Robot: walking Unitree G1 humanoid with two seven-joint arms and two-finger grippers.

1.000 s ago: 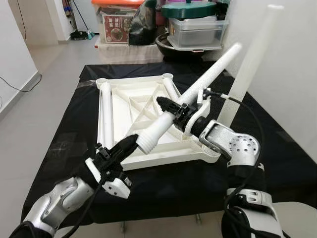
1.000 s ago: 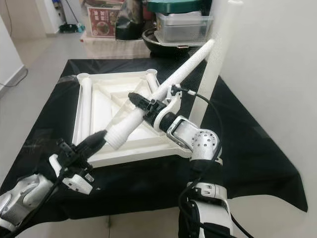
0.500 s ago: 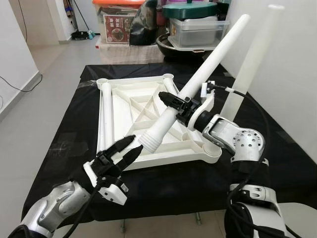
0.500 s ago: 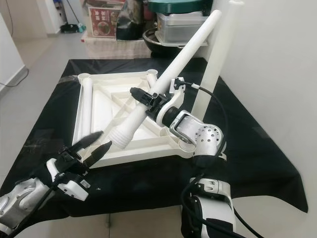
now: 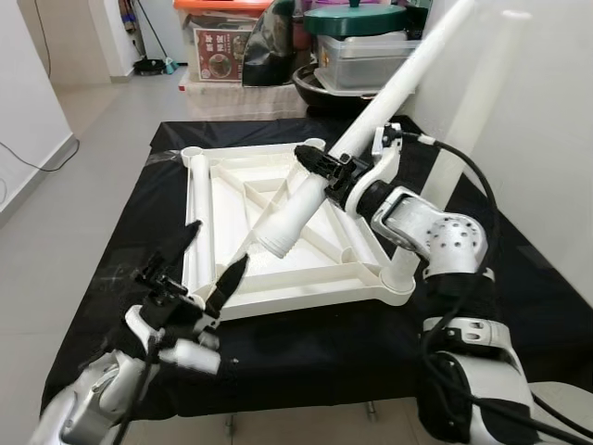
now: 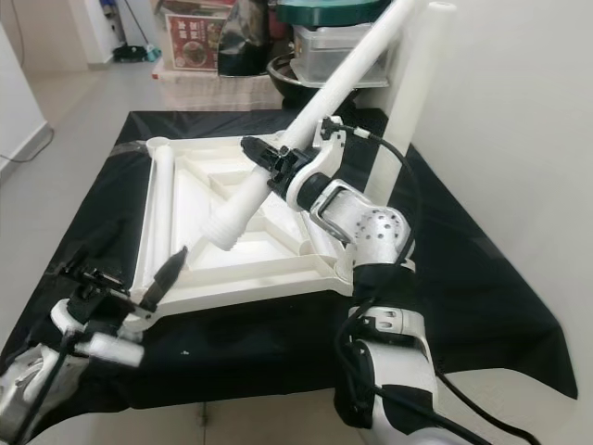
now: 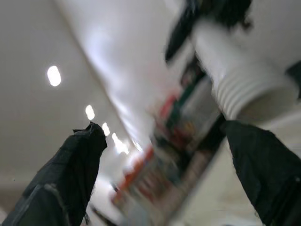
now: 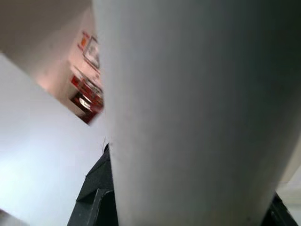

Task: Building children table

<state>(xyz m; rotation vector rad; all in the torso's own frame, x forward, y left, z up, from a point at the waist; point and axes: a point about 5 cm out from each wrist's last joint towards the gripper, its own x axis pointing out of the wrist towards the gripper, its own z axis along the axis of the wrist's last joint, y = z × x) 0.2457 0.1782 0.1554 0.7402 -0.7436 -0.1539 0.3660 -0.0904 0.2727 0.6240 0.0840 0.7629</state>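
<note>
A white plastic tabletop (image 5: 278,222) lies upside down on a black cloth (image 5: 519,306) that covers the low table, its ribbed underside facing up. One white leg (image 5: 197,218) lies flat along the tabletop's left edge, and a second leg (image 5: 320,165) lies along the right edge. Another leg (image 5: 463,130) stands upright at the tabletop's near right corner, close to the white wall on the right.

The right hand (image 5: 320,171) is clamped around a long white table leg (image 5: 371,116), holding it tilted above the tabletop: its ribbed lower end (image 5: 276,241) hangs over the middle of the underside, apart from the surface, while its upper end rises toward the far right, passing to the left of the upright leg. In the right wrist view the leg's pale shaft (image 8: 188,117) sits right against the camera.

The left hand (image 5: 199,269) hovers over the near left edge of the tabletop, its two black fingers spread wide and holding nothing, pointing up toward the ribbed end. In the left wrist view that ribbed end (image 7: 244,89) sits beyond the tip of the finger on the right, not touching it.

Behind the table, on a low covered stand, stand storage things: a clear plastic box (image 5: 371,60) with a green lid (image 5: 352,17) on it, a dark bowl-like pot (image 5: 324,88) beneath, a black bag (image 5: 273,42), and a container with an orange lid (image 5: 218,5); their contents cannot be made out.
</note>
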